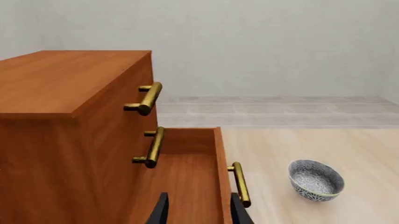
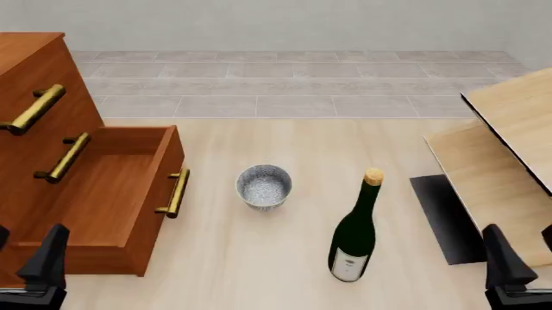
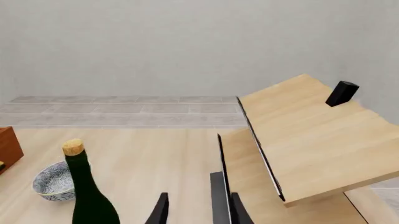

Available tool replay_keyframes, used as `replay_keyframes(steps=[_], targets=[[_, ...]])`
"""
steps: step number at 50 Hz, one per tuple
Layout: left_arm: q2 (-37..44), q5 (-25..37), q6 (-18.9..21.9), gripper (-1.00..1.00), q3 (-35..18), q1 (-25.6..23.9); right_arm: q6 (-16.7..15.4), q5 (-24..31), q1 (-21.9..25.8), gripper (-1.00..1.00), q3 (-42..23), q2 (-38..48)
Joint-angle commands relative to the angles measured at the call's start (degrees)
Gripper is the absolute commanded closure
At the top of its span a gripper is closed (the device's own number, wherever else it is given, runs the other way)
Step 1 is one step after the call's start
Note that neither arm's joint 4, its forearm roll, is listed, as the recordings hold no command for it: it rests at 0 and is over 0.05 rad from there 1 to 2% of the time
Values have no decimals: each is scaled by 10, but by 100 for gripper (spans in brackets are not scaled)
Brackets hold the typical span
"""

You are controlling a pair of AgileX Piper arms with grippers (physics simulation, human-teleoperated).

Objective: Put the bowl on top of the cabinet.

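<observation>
You are starting with the speckled bowl (image 2: 264, 185) standing upright on the table (image 2: 258, 265), between the cabinet (image 2: 39, 148) and the wine bottle (image 2: 355, 229), apart from both. The cabinet's lowest drawer (image 2: 108, 194) is standing pulled out, its brass handle (image 2: 175, 192) near the bowl. If you are coming in low from the left, I judge the arm could be striking that drawer front; from the right, it could be tipping the tall bottle. The left gripper (image 1: 198, 210) and the right gripper (image 3: 198, 209) are both spread apart, holding nothing and touching nothing.
</observation>
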Motion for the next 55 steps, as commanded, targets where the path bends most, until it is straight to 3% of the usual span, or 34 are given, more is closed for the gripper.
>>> replay_keyframes(steps=[1,15,21,26,36,41,55], targets=[[2,-1,0,-100,-2,6,0,-1,0,-100,-2,3],[-1,0,12,-100,1,-10,0,-1,0,-100,-2,3],[7,22,16,-100,-10,-55,0,-1,0,-100,-2,3],[117,-62,14,-100,-2,-76,0,-1,0,-100,-2,3],[189,-128,24,-100,-10,-101,0,-1,0,-100,-2,3],[273,-183,20,-100,-25,-99,0,-1,0,-100,-2,3],[324,-177,39,-100,-80,-117,0,-1,0,-100,-2,3]])
